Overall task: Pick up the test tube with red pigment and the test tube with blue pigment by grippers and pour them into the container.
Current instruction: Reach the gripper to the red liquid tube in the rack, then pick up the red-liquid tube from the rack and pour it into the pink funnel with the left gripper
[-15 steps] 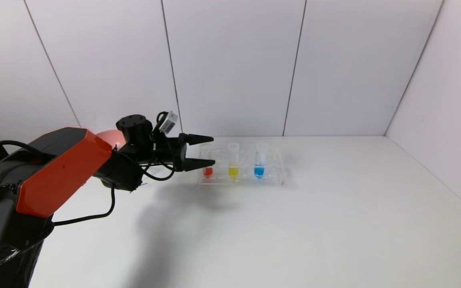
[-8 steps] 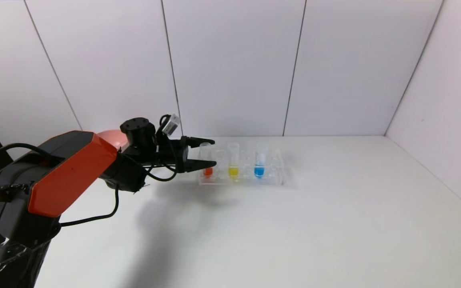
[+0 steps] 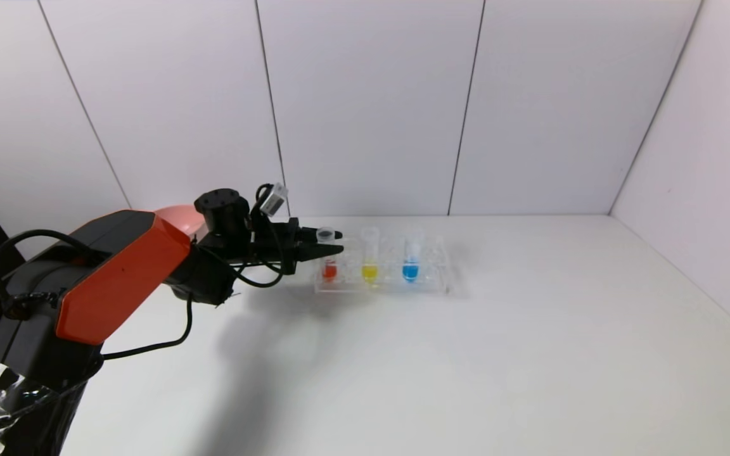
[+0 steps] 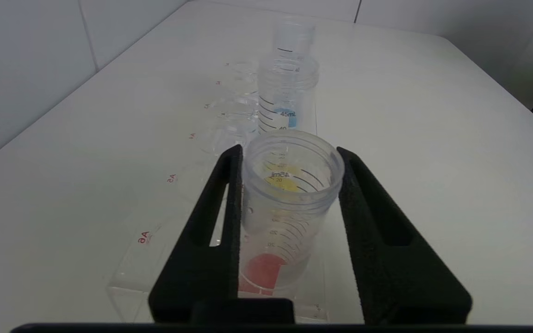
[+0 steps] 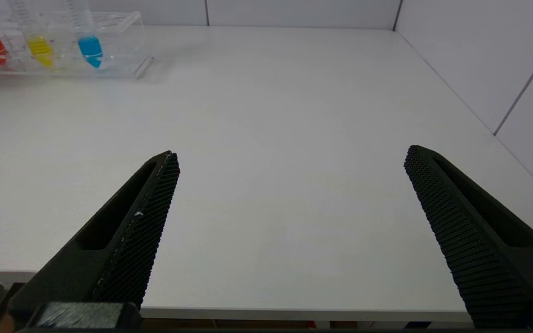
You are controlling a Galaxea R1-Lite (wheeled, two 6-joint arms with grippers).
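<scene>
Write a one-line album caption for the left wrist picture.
The left hand grips the red tube in its rack, yellow and blue tubes lined up behind.

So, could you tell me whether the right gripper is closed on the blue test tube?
No, the right gripper is open over bare table, and the blue test tube stands in the rack.

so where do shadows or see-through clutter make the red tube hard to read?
Head view: the left gripper and its arm cast a broad soft shadow on the table. Left wrist view: the test tube with red pigment is clear, so the yellow tube's liquid shows through it. Right wrist view: even light, right gripper open.
</scene>
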